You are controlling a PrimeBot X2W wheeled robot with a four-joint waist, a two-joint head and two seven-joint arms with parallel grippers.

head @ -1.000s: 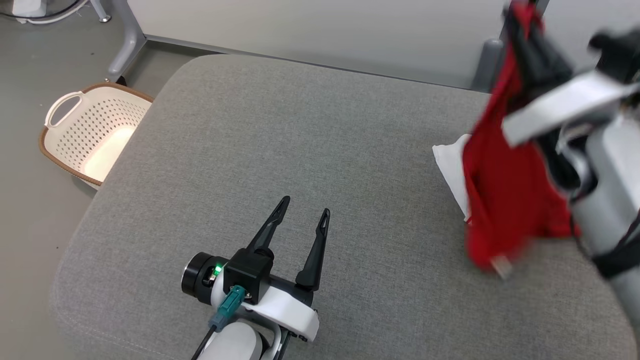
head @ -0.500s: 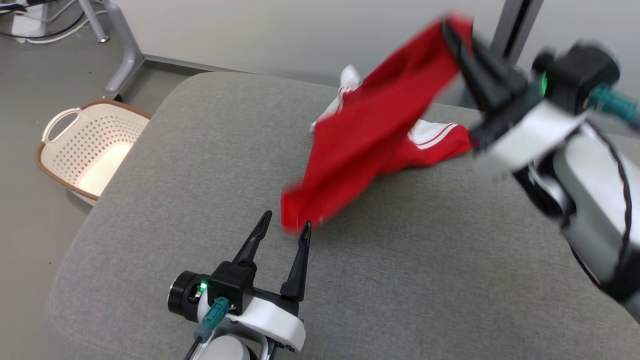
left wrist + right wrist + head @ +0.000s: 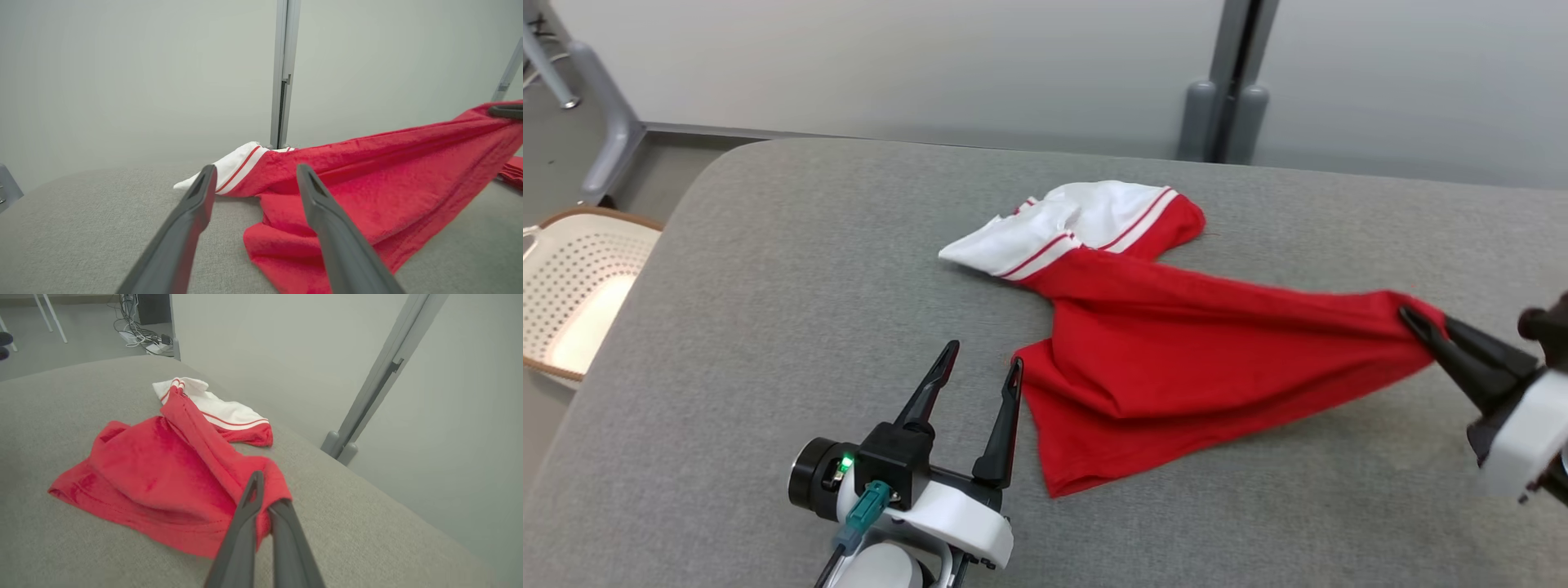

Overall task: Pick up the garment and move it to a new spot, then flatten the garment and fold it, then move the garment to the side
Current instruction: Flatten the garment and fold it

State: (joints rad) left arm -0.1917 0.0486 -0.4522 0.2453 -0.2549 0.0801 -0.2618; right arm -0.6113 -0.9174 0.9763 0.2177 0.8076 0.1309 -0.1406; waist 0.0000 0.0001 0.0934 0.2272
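Right gripper (image 3: 1421, 325) pinches red shirt's (image 3: 1176, 351) corner, pulling it taut; left gripper (image 3: 980, 371) spread, empty, just beside shirt's hem on grey cushion (image 3: 768, 286).

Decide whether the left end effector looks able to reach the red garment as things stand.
Probably yes. The left end effector is open, its fingertips beside the near edge of the garment, with nothing between.

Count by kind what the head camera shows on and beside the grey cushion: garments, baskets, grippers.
Garments: 1, the red and white garment
Baskets: 1, the perforated basket
Grippers: 2, the left gripper open, the right gripper shut on the garment
Total: 4
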